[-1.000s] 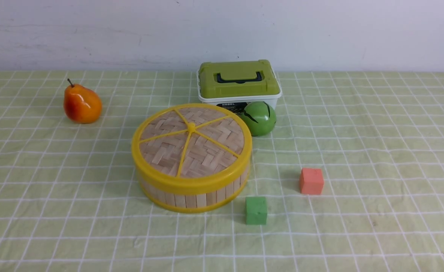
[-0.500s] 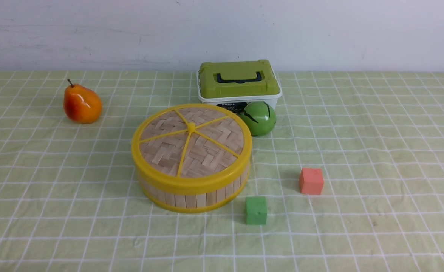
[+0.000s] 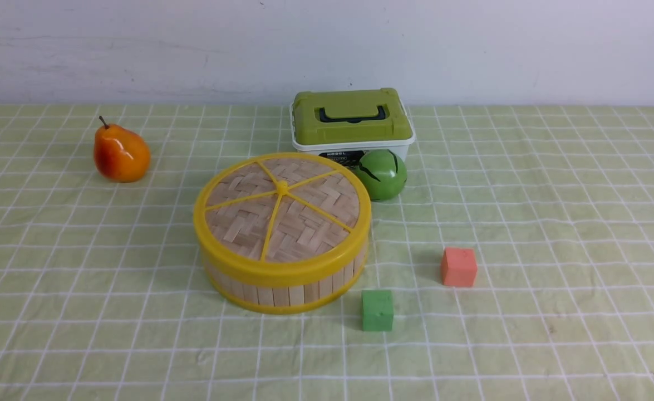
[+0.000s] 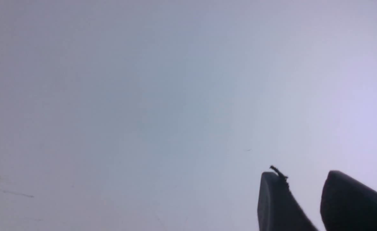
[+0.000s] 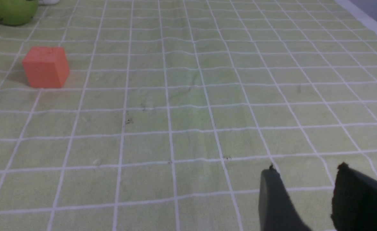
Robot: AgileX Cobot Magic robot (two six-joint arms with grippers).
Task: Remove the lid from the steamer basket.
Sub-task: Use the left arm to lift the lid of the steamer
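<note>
The lid [image 3: 282,214] sits flat on the steamer basket [image 3: 289,292] at the middle of the desk [image 3: 538,189], a green ball [image 3: 383,175] and green-topped box [image 3: 351,118] just behind, a green cube [image 3: 377,310] near its front right. The left jaws and the right jaws each stand apart, holding nothing.

It looks like a staged test bench in a lab, not a lived-in kitchen. A pale green checked tablecloth [image 3: 555,184] runs up to a bare, scuffed white wall [image 3: 137,50]. Unrelated props sit spaced out on it: a glossy pear [image 3: 119,155], an orange cube [image 3: 458,267], a green cube [image 3: 377,310], a green ball [image 3: 382,174], a green-lidded plastic box [image 3: 350,120] and a bamboo steamer basket [image 3: 282,287].
</note>
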